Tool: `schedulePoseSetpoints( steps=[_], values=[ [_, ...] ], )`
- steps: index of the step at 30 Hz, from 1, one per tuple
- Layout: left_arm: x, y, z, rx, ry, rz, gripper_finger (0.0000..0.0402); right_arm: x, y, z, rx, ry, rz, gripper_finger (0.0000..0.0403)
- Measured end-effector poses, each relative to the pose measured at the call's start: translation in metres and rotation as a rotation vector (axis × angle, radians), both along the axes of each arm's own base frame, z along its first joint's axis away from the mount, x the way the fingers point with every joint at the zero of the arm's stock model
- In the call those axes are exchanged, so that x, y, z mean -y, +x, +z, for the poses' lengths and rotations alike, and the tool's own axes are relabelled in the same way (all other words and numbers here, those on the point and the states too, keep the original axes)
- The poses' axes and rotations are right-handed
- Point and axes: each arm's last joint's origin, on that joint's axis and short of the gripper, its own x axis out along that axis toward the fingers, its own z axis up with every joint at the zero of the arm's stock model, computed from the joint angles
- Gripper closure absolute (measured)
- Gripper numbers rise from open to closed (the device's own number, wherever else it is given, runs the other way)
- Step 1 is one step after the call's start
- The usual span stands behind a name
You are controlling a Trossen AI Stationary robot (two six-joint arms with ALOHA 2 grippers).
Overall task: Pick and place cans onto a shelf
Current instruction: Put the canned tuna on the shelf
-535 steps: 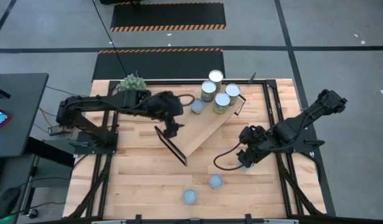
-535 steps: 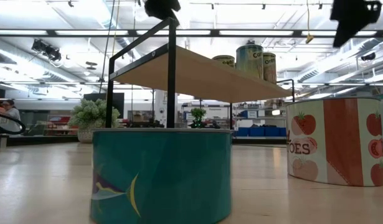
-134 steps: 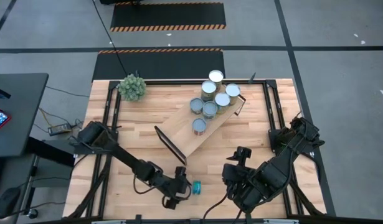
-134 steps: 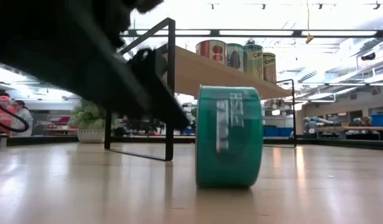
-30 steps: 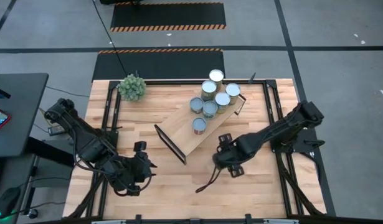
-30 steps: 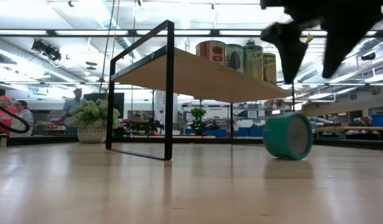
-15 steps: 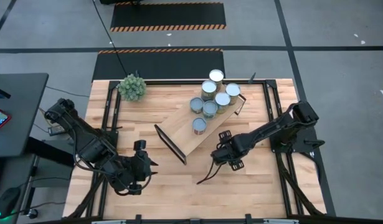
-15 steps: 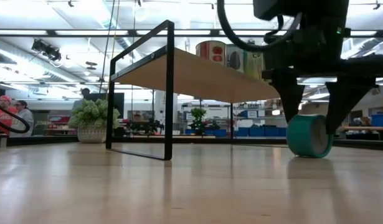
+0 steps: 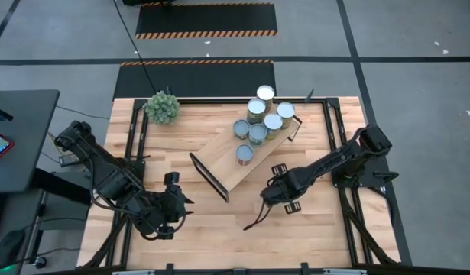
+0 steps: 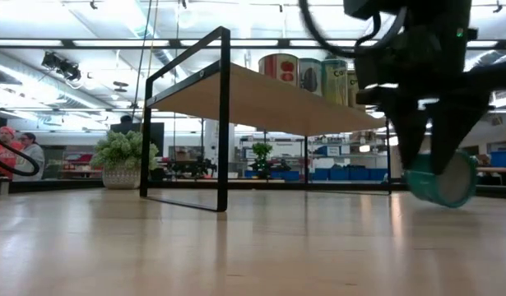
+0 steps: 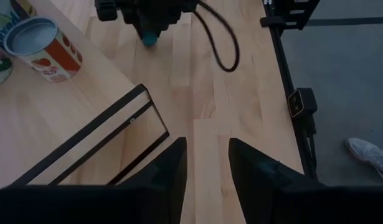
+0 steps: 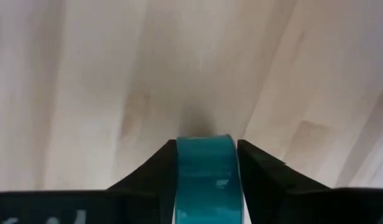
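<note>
While my left gripper [image 9: 176, 200] waits over the near-left of the butcher-block table [image 9: 219, 221] with a narrow gap between its fingers [image 11: 169, 168], my right gripper [image 9: 283, 192] clamps a short teal tin [image 12: 203, 168] lying on its side; it seems just clear of the wood; seven upright label-wrapped cans [image 9: 257, 122] stand on the long light-wood shelf [image 9: 223, 164] with black end frames.

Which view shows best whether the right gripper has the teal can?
The right wrist view: the teal can sits on its side between the right gripper's two fingers. The low view shows it lifted and tilted under the dark gripper. The left wrist view gives only a far glimpse of teal. The high view hides the can under the arm.
</note>
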Motion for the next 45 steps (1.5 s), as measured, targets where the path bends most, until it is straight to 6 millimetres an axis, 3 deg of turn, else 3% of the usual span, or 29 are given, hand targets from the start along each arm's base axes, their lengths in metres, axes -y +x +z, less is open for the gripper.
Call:
schedulePoseSetpoints(
  steps=[4, 12, 16, 21, 24, 27, 30, 33, 38, 45],
  values=[
    [0.000, 0.000, 0.000, 0.000, -0.002, 0.001, 0.0276, -0.008, 0.000, 0.010, 0.003, -0.003, -0.001, 0.0292],
    [0.000, 0.000, 0.000, 0.006, -0.004, -0.001, 0.0276, -0.014, 0.010, 0.045, 0.058, 0.026, -0.077, 0.0305],
    [0.001, 0.000, 0.001, 0.008, -0.006, -0.003, 0.0276, -0.008, -0.003, 0.057, -0.045, 0.035, -0.202, 0.0284],
    [0.001, 0.001, 0.001, 0.014, -0.009, -0.005, 0.0276, 0.003, -0.029, 0.063, -0.116, 0.065, -0.334, 0.0215],
    [0.001, 0.001, 0.001, 0.013, -0.009, -0.003, 0.0276, 0.021, -0.043, 0.059, -0.073, 0.024, -0.466, 0.0169],
    [0.001, 0.001, 0.001, 0.014, -0.024, 0.011, 0.0276, 0.034, -0.053, 0.055, 0.133, 0.051, -0.620, 0.0133],
    [0.001, 0.001, 0.001, 0.014, -0.013, 0.003, 0.0276, 0.038, -0.060, 0.045, 0.397, 0.043, -0.756, 0.0117],
    [0.000, 0.001, 0.001, 0.009, 0.015, -0.016, 0.0276, 0.043, -0.064, 0.031, 0.527, 0.011, -0.797, 0.0114],
    [0.000, 0.000, 0.000, 0.005, 0.026, -0.022, 0.0276, 0.046, -0.066, 0.025, 0.478, -0.010, -0.711, 0.0106],
    [0.001, 0.000, 0.000, -0.015, 0.015, -0.044, 0.0276, 0.052, -0.068, 0.024, 0.483, 0.013, -0.915, 0.0091]
  ],
)
